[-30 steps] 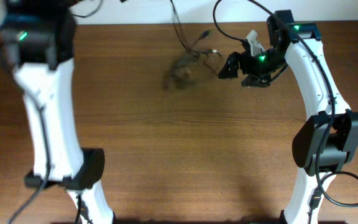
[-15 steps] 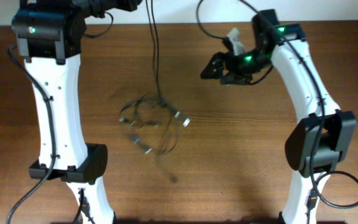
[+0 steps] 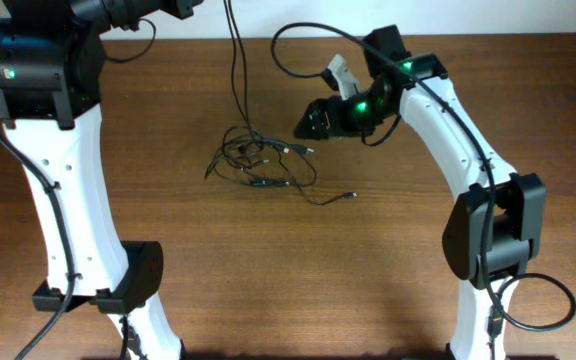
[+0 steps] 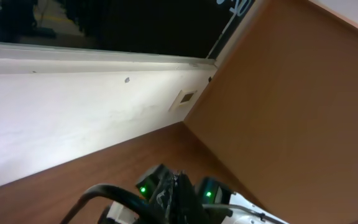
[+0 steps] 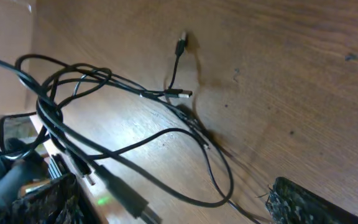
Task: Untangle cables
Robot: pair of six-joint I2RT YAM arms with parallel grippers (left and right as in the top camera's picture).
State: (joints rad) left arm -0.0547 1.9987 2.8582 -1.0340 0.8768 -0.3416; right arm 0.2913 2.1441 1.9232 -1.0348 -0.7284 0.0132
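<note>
We find the left gripper closed, beyond the overhead view's top edge. Two strands rise to that edge from the tangled cables hanging above the table. Just right of them, the right gripper hovers, jaws spread wide, empty.

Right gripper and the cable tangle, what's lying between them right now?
Only bare table between the right gripper and the cables, seen overhead.

left arm: white links, black joints, green light | right arm: same, looping black cable | right gripper: black
</note>
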